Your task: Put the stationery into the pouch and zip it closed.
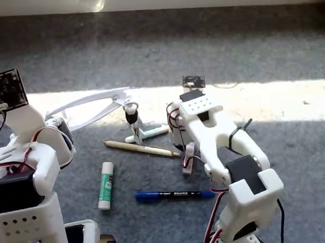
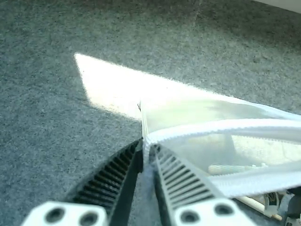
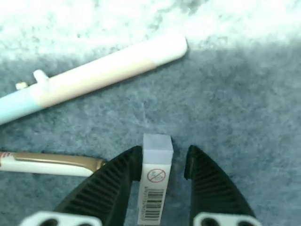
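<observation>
My left gripper (image 2: 146,153) is shut on the corner of the translucent white pouch (image 2: 225,141), pinching its zipper edge; the pouch (image 1: 92,102) hangs lifted at the left with its mouth open. My right gripper (image 3: 162,162) is down on the carpet, open, its jaws on either side of a white eraser (image 3: 156,174) in a printed sleeve, with a small gap on one side. A white and light-blue pen (image 3: 103,70) and a cream pencil (image 3: 47,164) lie just beyond it. A glue stick (image 1: 105,185) and a blue marker (image 1: 174,195) lie nearer the arm bases.
Everything rests on grey carpet (image 1: 145,49) with a bright sunlit band across the middle. A small black-and-white object (image 1: 131,115) stands beside the pen (image 1: 150,133), and the pencil (image 1: 142,147) lies just in front of them. A wall base runs along the far edge.
</observation>
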Available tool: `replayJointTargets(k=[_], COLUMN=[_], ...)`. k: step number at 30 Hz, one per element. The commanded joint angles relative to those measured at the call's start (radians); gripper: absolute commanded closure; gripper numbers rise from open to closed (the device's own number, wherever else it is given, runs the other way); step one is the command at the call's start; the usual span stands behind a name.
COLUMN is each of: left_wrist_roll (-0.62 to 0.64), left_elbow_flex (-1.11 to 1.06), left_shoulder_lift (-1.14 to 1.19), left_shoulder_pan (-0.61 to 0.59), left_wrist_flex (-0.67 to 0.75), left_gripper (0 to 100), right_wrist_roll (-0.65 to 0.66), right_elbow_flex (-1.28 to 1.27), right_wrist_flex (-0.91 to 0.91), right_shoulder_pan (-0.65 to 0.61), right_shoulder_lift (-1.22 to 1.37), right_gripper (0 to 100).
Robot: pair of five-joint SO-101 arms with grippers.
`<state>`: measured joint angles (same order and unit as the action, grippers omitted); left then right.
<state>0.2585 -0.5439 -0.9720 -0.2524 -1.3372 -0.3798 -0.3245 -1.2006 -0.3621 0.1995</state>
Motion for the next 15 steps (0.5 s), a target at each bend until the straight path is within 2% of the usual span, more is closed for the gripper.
replayJointTargets(k=[1,8,15], left_wrist_roll=[0.005,0.005,-0.006], left_elbow_flex=[0.002,0.002,0.002], left_shoulder_lift=[-0.001,-0.001,-0.007], left_shoulder_pan=[-0.015,-0.015,-0.015], left_wrist_flex=[0.018,0.018,0.017], left_gripper=[99,99,99], right_wrist_roll=[-0.002,0.000,0.055], right_elbow_flex=[0.051,0.047,-0.045], right_wrist_flex=[-0.007,-0.016,-0.007], right_shoulder_pan=[0.010,0.010,0.004], right_shoulder_lift=[-0.013,-0.051,-0.291], right_gripper=[96.9,99.4,99.4])
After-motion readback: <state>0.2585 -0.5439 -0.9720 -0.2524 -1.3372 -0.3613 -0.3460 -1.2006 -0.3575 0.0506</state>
